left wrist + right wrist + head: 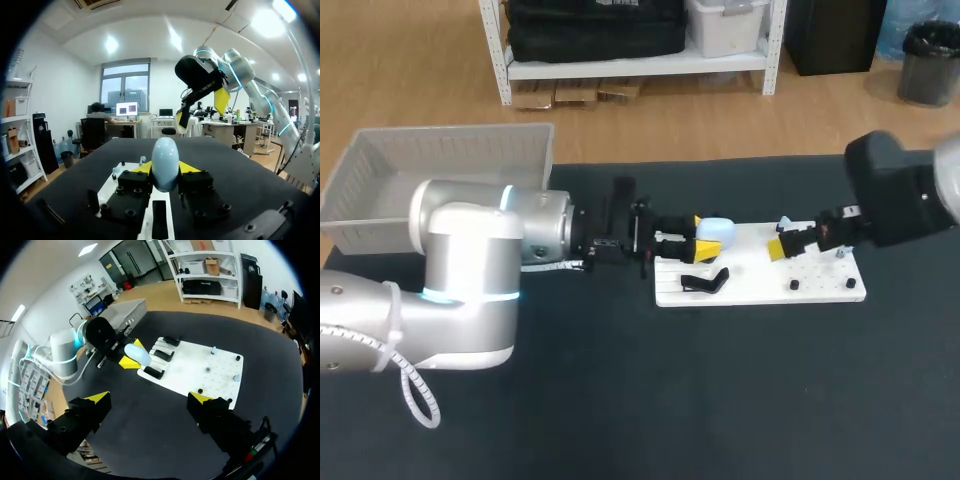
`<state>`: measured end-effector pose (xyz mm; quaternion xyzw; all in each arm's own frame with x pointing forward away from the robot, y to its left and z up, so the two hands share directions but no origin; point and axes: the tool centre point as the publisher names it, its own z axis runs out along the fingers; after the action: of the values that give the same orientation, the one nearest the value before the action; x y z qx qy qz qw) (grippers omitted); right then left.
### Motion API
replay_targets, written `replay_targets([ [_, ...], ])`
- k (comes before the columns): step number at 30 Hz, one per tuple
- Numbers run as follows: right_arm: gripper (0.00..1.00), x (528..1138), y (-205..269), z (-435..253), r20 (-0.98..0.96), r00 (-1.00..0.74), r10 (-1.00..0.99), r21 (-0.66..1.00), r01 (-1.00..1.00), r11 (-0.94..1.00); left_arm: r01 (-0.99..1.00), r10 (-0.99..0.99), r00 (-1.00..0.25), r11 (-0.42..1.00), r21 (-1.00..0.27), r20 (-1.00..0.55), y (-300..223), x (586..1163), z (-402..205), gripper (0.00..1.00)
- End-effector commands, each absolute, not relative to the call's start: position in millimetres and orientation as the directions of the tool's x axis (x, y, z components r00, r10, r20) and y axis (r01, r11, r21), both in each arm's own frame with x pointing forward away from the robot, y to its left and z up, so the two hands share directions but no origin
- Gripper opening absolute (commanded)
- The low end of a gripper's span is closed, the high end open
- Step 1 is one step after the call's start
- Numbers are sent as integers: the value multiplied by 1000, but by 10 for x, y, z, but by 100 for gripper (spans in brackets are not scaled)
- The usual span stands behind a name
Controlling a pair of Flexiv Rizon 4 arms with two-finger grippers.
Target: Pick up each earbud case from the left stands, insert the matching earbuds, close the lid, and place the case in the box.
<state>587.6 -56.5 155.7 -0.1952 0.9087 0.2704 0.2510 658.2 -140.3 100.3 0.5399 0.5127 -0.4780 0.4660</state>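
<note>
A pale blue, egg-shaped earbud case [719,230] is held with its lid down over the left end of the white board [760,285]. My left gripper [703,237] is shut on it from two sides. In the left wrist view the earbud case [165,162] stands upright between the yellow tips. My right gripper [782,238] hovers open above the board's middle and holds nothing. Its wrist view shows the open right gripper [150,399] high above the board [200,372], with the case [137,354] ahead. Two small pale earbuds [213,350] sit on the board's far side.
Black stands [705,282] sit on the board's left part, and small black pegs [200,390] on its right part. A grey plastic box [450,133] stands at the table's back left corner. The dark tabletop [720,400] stretches toward me.
</note>
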Motion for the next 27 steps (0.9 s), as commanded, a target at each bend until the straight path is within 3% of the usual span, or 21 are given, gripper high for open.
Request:
replay_targets([
  [1, 100, 5868, -489, 1538, -559, -803, -207, 390, -474, 790, 999, 108, 16, -43, 12, -994, -1410, 6598, 999, 0],
  [27, 100, 6119, -70, 1258, -496, -850, -177, 373, -393, 840, 999, 108, 16, -43, 12, -994, -1410, 6598, 999, 0],
])
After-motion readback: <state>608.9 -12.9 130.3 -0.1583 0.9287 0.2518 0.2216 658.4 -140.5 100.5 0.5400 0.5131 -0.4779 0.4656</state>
